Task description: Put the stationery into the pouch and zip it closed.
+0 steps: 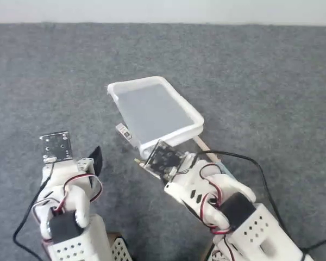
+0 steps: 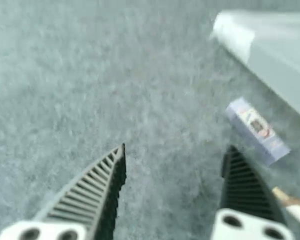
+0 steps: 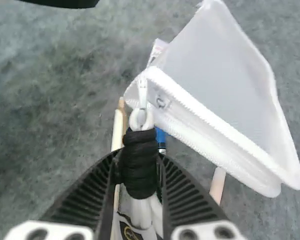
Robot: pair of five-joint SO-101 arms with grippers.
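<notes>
Right gripper (image 3: pixel 138 167), towards the near edge of the desk (image 1: pixel 261 81), clenched on the black zip cord (image 3: pixel 138 150) of the pouch (image 1: pixel 152 111)
The white pouch sits mid-desk with its zipped near edge tilted up at the cord. A wooden pencil (image 3: pixel 119 130) and a blue pen (image 3: pixel 160 137) lie under that edge, and a small box (image 2: pixel 257 131) lies just beside its left end. The left gripper (image 2: pixel 177 150) hangs released over bare grey desk near the box, grasping nothing

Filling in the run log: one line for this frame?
left pincer open over carpet, near eraser | right pincer shut on black zipper cord | pouch over pencil, blue pen
</notes>
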